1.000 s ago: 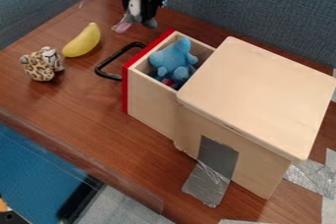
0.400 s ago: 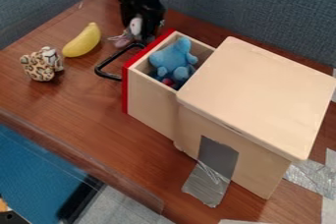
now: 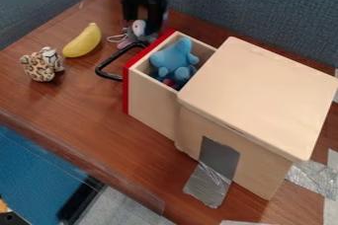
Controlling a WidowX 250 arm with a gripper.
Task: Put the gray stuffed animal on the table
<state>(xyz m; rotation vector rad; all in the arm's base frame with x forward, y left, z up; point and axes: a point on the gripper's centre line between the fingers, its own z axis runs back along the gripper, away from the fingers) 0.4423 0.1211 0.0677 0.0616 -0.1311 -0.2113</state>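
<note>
Sitting roughly upright, gray stuffed animal (image 3: 139, 31); pink part pointing lower left.

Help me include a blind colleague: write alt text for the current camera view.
Black robot gripper, fingers apart, over a gray stuffed animal on a brown table, beside an open, red-fronted drawer holding a blue stuffed animal. A yellow banana and a leopard-spotted toy lie at left.

Gray stuffed animal (image 3: 138, 31); pink, white parts; on brown table (image 3: 86, 105), near black handle (image 3: 99, 70).
</note>
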